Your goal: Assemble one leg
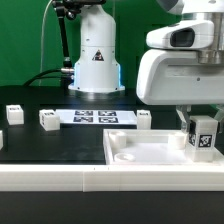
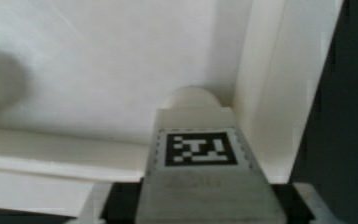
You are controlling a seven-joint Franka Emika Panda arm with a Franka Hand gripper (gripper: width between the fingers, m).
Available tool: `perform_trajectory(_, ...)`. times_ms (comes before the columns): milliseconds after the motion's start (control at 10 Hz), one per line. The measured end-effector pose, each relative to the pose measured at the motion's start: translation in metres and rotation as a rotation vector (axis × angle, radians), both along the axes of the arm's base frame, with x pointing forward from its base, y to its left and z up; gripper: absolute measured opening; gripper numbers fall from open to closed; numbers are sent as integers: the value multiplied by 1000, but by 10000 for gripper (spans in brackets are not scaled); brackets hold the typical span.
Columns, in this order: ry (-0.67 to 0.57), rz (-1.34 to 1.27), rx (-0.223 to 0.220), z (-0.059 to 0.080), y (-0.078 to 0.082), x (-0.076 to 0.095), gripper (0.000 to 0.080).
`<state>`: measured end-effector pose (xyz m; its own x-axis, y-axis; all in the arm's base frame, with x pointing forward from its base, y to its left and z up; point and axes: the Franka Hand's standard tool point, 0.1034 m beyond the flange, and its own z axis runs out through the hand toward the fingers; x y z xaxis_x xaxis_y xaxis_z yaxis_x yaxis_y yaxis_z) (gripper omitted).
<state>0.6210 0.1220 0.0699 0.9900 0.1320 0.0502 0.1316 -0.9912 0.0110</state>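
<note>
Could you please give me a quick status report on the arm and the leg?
Gripper shut on the leg, upright. Leg held over the white panel, near its corner on the exterior view's right. Nothing in the way.

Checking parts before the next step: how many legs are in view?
5: one leg in the gripper over the panel; four loose on the table at. Others may be hidden.
</note>
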Motion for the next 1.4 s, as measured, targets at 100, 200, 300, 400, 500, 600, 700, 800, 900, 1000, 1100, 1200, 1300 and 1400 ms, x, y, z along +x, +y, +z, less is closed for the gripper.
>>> perform_trajectory(100,0,-24,2,0,0,0,291)
perform_trajectory(200,-1,-43,6,0,0,0,291)
perform_trajectory(300,-18,-232,32,0,-1,2,291)
perform_trajectory(400,-21,-399,44,-1,-1,2,291)
perform_trajectory(500,-22,-500,46,-1,-1,2,291)
perform_trajectory(600,-23,-577,47,-1,-2,2,291)
perform_trajectory(700,-26,-684,46,-1,-4,1,298)
perform_trajectory(800,-31,-756,33,0,-8,0,298)
perform_trajectory(900,-31,-811,21,0,-12,0,308)
perform_trajectory(1000,-30,-861,11,0,-18,-1,310)
perform_trajectory(1100,-31,-865,8,0,-20,-1,310)
perform_trajectory(1200,-31,-880,9,0,-20,-1,310)
perform_trajectory(1300,-31,-879,9,0,-20,-1,405)
perform_trajectory(1400,-32,-879,9,0,-20,-1,555)
